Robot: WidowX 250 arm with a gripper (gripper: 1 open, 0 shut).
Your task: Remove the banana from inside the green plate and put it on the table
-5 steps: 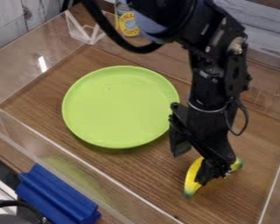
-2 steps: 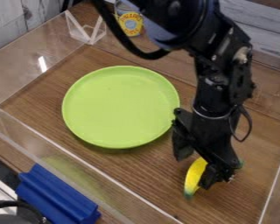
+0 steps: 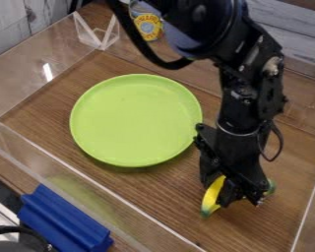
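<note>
The wood-grain desk (image 3: 147,192) lay open at its 6 o'clock side between clear walls. The green plate (image 3: 134,120) sat bare. At its 4 o'clock, just off the rim, the gripper (image 3: 226,197) pinched the stubby yellow banana (image 3: 215,200) against the desk.

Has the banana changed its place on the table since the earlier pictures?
Hardly. The banana lies on the table to the right of the green plate, about as far from its rim as before, under the tool.
</note>
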